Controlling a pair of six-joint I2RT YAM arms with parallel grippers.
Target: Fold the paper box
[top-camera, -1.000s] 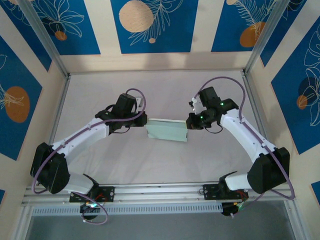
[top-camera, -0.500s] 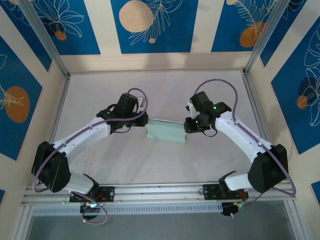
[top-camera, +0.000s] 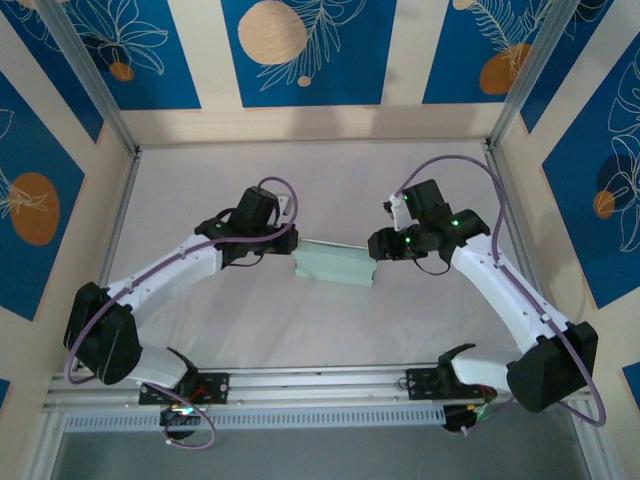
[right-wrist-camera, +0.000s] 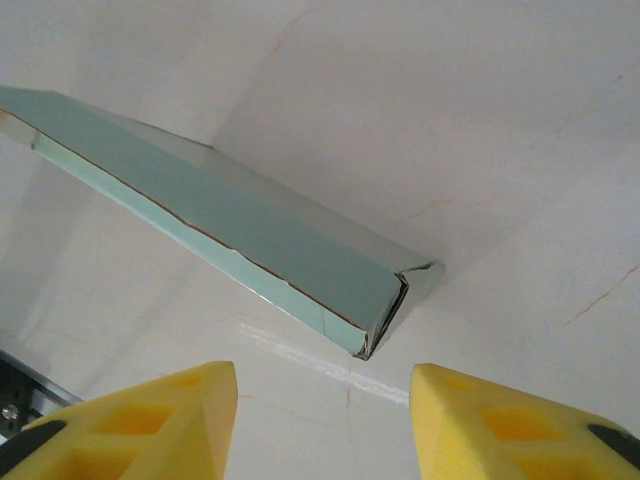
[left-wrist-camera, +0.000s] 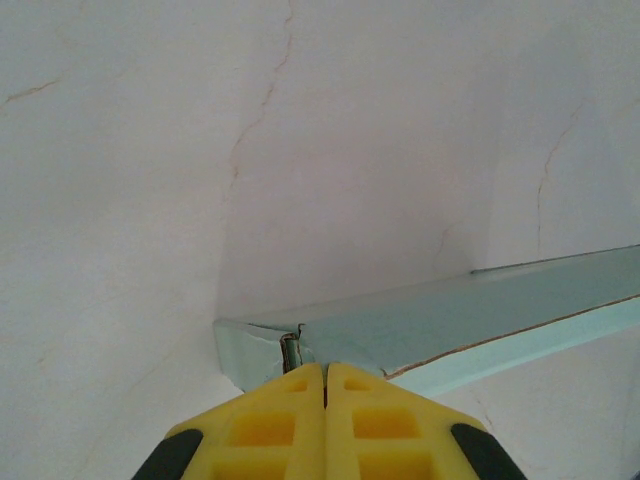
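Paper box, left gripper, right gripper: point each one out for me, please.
paper box (top-camera: 335, 264): top external view, middle of its pale green top face.
left gripper (left-wrist-camera: 325, 372): left wrist view, seam between its shut yellow fingertips.
right gripper (right-wrist-camera: 323, 385): right wrist view, gap midway between its open yellow fingertips.

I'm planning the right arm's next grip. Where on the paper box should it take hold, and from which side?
Probably the free right end of the paper box, approached from the right along its length. It is narrow and folded, so the right gripper, jaws open, can straddle that edge; the left gripper pinches the opposite end.
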